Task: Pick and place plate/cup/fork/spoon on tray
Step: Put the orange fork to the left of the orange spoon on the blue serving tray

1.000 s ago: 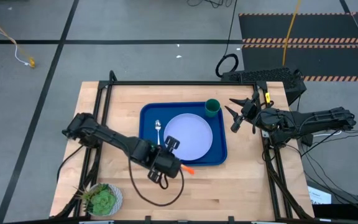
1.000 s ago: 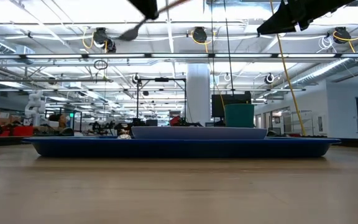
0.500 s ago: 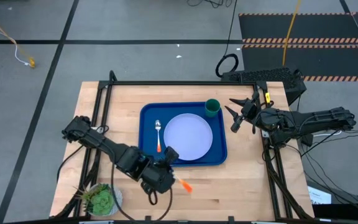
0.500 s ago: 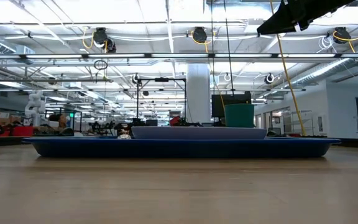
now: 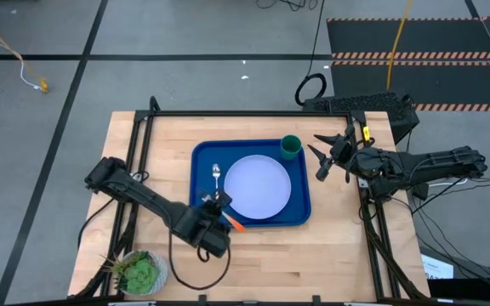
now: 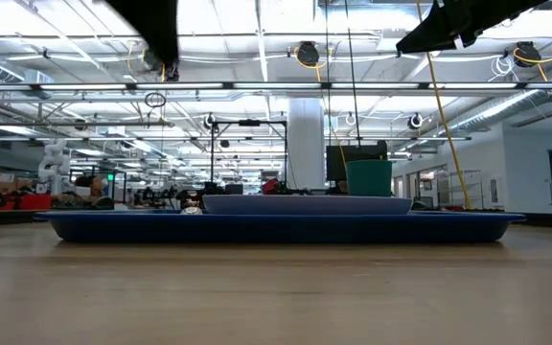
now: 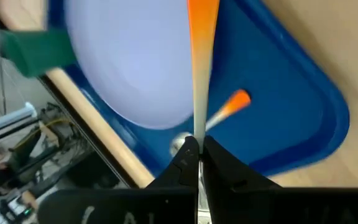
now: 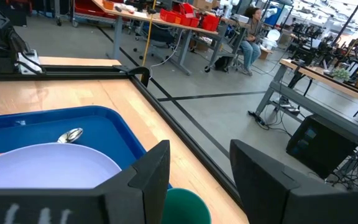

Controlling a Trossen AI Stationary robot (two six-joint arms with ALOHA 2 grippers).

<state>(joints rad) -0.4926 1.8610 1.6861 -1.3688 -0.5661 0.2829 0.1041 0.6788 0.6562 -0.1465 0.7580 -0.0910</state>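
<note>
Carefully now — your left gripper (image 5: 217,210) pinches the fork (image 7: 201,74) above the tray's (image 5: 199,153) near-left corner, beside the plate (image 5: 258,187). Lower it alongside the spoon (image 5: 216,174), then release — the right gripper (image 5: 320,153) waits spread by the cup (image 5: 291,146).

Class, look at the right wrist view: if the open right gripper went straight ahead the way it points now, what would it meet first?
Most likely nothing on the table: the right gripper's open fingers would pass above the cup, though depth is unclear.
</note>
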